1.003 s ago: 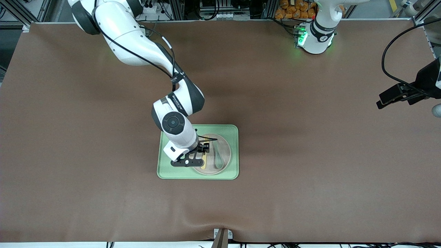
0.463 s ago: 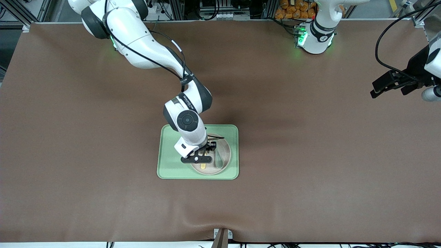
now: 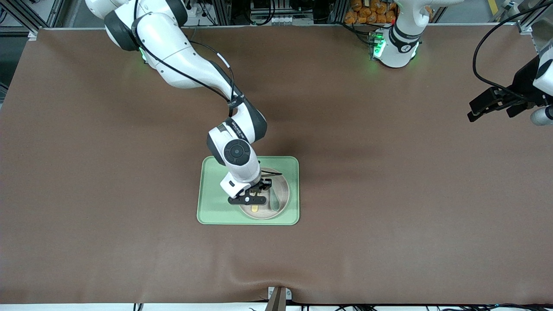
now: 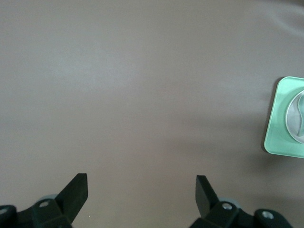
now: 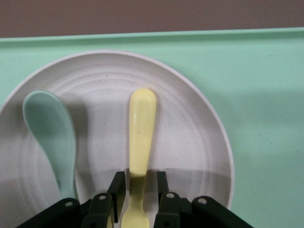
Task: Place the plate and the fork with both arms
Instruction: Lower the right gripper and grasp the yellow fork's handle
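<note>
The beige speckled plate (image 3: 284,193) lies on the light green tray (image 3: 216,207). The pale yellow fork (image 5: 141,128) lies on the plate (image 5: 190,118) beside a muted green spoon (image 5: 52,133). My right gripper (image 5: 138,179) is low over the plate, open, its fingers (image 5: 118,183) on either side of the fork's neck with small gaps. The fork's tines are hidden under the gripper. In the front view only the fork's handle end (image 3: 255,208) shows below the right gripper (image 3: 252,199). My left gripper (image 3: 488,103) is open and empty, up over bare table at the left arm's end.
The spoon (image 3: 274,201) lies on the plate beside the fork, toward the left arm's end. The brown mat (image 3: 389,194) covers the table. The left wrist view shows the tray (image 4: 275,137) far off and the left gripper (image 4: 141,183) over bare mat.
My right gripper has come down over the fork on the plate. My left gripper has moved a little farther from the front camera.
</note>
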